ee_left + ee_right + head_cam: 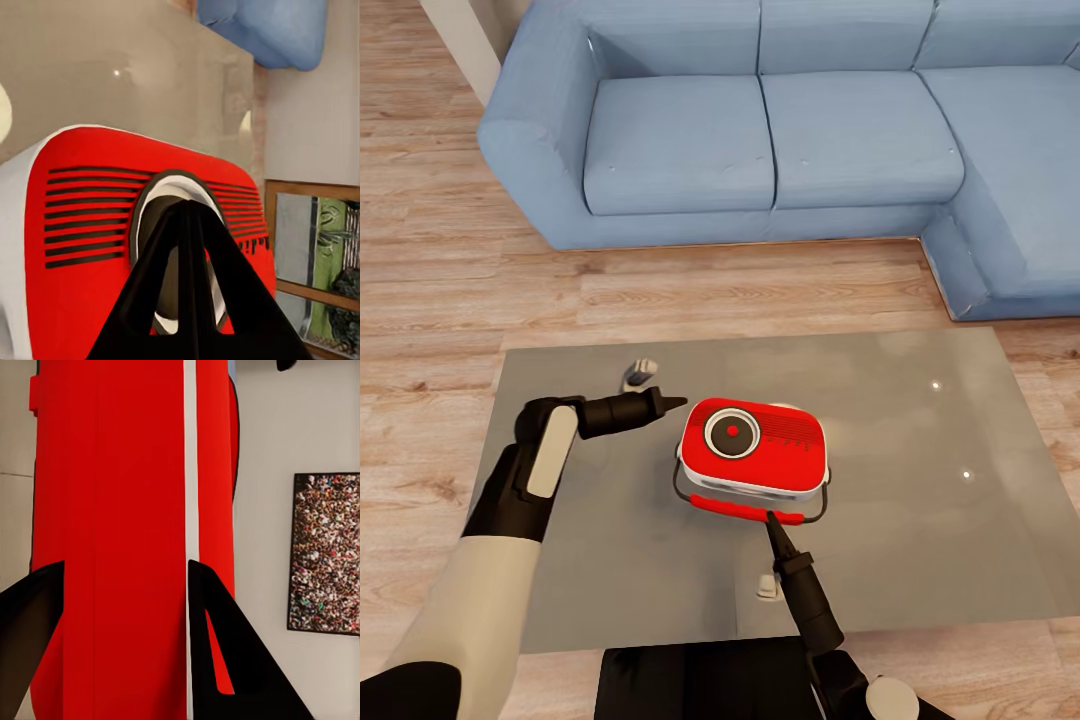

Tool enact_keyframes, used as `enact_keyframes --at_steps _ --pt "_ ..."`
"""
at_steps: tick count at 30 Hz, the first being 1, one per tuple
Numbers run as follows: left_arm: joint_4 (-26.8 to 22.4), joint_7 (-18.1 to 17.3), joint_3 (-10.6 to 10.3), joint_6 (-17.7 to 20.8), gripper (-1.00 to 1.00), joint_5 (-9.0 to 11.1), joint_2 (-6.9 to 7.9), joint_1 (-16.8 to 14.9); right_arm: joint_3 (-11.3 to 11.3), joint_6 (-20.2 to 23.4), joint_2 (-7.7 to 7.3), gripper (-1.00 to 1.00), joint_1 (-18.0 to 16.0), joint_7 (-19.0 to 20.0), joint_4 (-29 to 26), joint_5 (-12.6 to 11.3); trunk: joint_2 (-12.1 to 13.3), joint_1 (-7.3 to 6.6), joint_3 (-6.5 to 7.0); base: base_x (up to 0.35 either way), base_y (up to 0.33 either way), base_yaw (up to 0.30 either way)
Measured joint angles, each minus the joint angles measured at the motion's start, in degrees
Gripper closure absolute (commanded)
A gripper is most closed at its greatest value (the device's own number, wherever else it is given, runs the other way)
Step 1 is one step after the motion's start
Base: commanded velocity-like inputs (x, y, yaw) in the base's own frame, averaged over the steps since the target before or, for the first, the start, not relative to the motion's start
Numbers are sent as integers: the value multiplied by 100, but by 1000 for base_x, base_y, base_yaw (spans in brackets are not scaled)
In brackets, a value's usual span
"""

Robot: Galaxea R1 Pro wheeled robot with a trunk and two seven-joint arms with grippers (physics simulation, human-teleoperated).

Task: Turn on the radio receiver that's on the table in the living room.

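The red radio receiver (752, 445) lies face up near the middle of the glossy grey table (920, 480), its round dial upward and its wire handle (745, 508) toward me. My left gripper (672, 403) is shut and empty, pointing at the radio's left end from just beside it. In the left wrist view the joined fingertips of the left gripper (186, 206) sit before the radio's (90, 225) dial. My right gripper (770, 517) reaches the handle's red grip. In the right wrist view the right gripper (126, 562) is open, and the handle's red grip fills the gap.
A light-blue L-shaped sofa (760, 130) stands behind the table, across a strip of wooden floor (660, 290). The table's front edge runs just ahead of my base. A crowd picture (326, 551) hangs on the wall in the right wrist view.
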Motion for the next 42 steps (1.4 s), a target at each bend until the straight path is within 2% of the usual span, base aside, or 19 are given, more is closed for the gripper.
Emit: enact_keyframes --at_steps 4,8,10,12,16,19,22,28,37,42 --pt "-8 0 -2 1 100 5 -126 -1 4 -7 12 100 0 0 0 0 0 0 0 0 0 0" --pt "16 7 -7 2 100 1 -552 -14 5 -5 25 100 0 0 0 1 0 0 0 0 0 0" --pt "91 8 -12 1 100 -17 -697 -16 6 -1 26 100 0 -1 0 7 0 0 0 0 0 0" --pt "182 10 -67 0 100 -24 -747 -17 9 -1 26 100 0 0 0 7 0 0 0 0 0 0" --pt "347 31 -522 2 100 -22 -774 -17 12 0 26 100 0 0 0 6 0 0 0 0 0 0" --pt "377 50 -629 6 100 -27 -777 -17 13 0 28 100 0 0 0 3 0 0 0 0 0 0" --pt "414 129 -655 6 100 -30 -773 -62 13 0 33 100 0 0 5 0 0 0 0 0 0 0" --pt "863 182 -658 6 100 -26 -775 -473 18 9 35 100 0 -8 4 5 0 0 0 0 0 0" --pt "1101 207 -657 5 100 -36 -777 -542 22 9 36 100 0 -9 6 9 0 0 0 0 0 0" --pt "1455 570 -657 5 100 -31 -785 -661 28 14 43 100 0 -13 6 8 0 0 0 0 0 0"
